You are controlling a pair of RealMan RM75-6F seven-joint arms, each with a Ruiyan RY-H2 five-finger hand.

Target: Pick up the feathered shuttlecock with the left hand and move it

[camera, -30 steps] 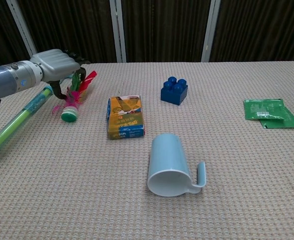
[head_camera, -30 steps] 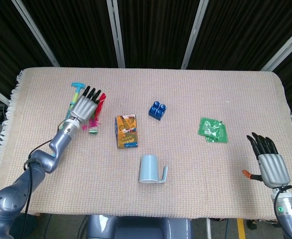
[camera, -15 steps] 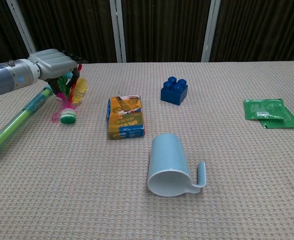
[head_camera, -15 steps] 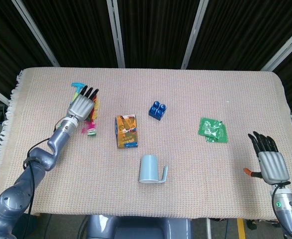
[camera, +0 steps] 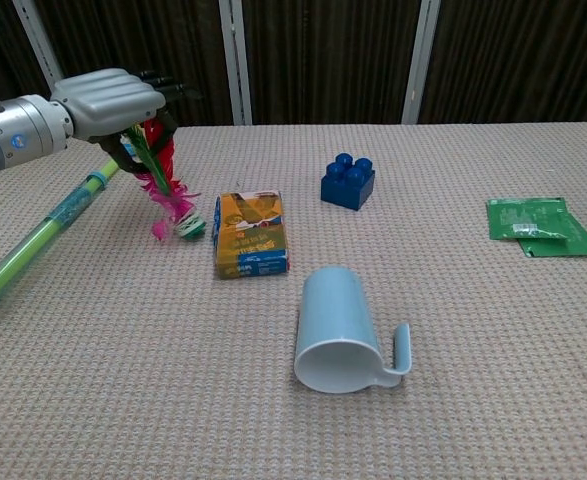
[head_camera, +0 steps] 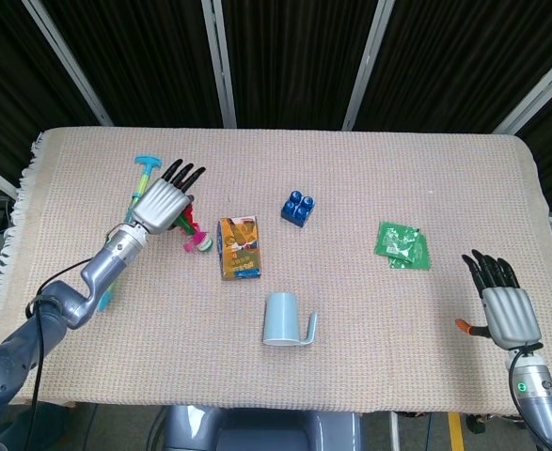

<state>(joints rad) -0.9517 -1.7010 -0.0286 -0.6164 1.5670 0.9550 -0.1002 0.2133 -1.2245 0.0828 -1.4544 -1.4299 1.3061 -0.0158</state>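
The feathered shuttlecock point(camera: 169, 196) is held by its feathers in the left hand point(head_camera: 164, 201), with its green tip hanging just beside the orange box point(camera: 250, 234) and lots of bare cloth point(head_camera: 370, 310) left toward the front edge. It has been carried right, away from the green stick point(camera: 35, 238), since a second ago. The right hand point(head_camera: 506, 303) is seen only from the head view, near the table's right front edge, fingers spread and nothing held.
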